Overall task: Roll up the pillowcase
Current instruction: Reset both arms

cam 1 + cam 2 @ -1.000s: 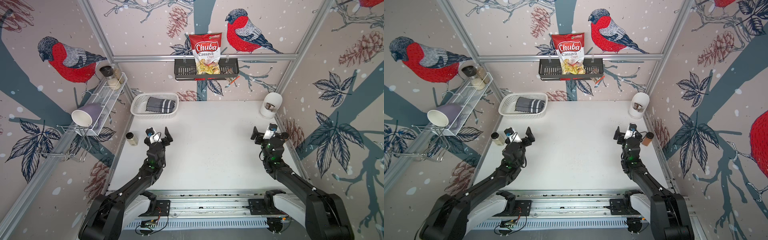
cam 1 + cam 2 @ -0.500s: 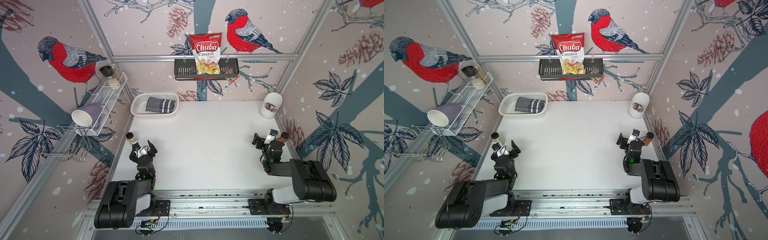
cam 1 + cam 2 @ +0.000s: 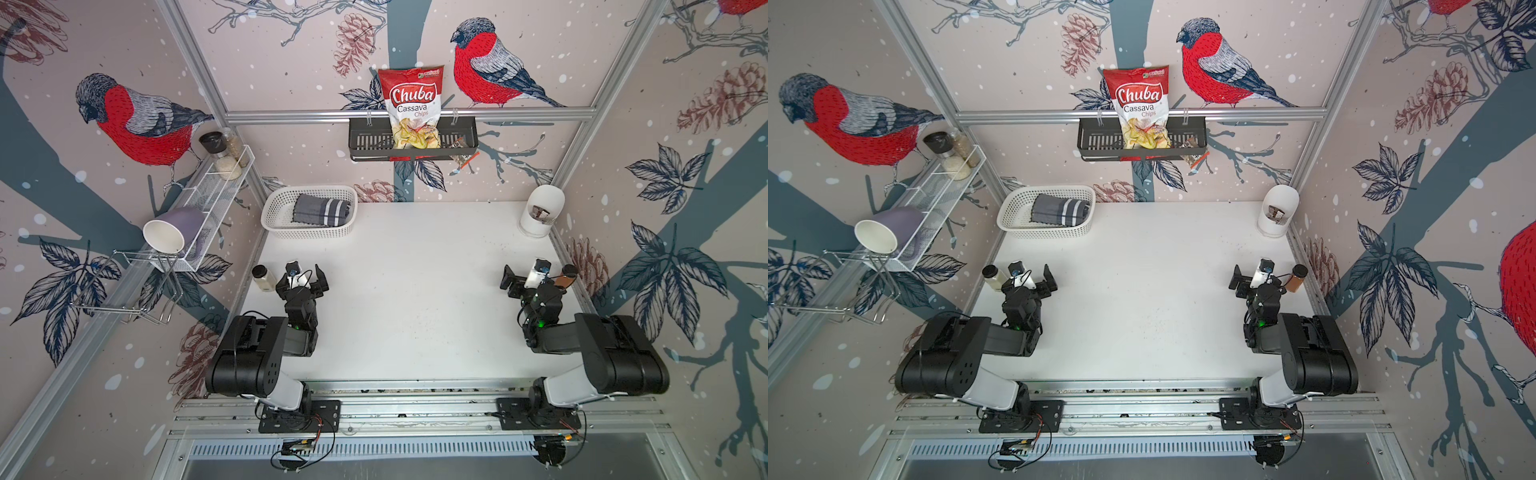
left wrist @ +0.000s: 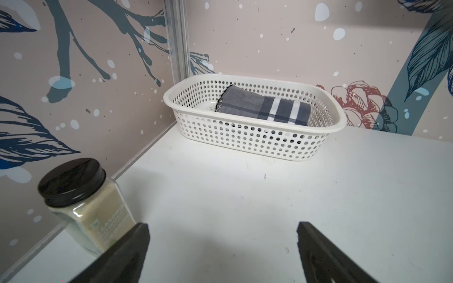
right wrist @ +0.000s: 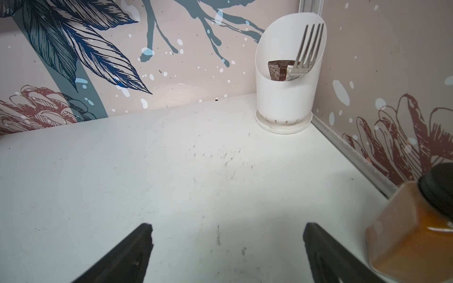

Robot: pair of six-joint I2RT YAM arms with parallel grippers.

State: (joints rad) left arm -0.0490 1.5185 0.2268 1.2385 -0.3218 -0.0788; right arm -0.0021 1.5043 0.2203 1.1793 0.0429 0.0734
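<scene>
White table; pillowcase bundled in basket, lower part hidden; left gripper, right gripper spread wide, empty.

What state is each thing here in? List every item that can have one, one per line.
pillowcase: bundled up, lying in the white basket
left tool: open, empty
right tool: open, empty
seasoning jar: upright, lid on
amber jar: upright, lid on
purple cup: on its side on the wire shelf
fork: tines up in holder
</scene>
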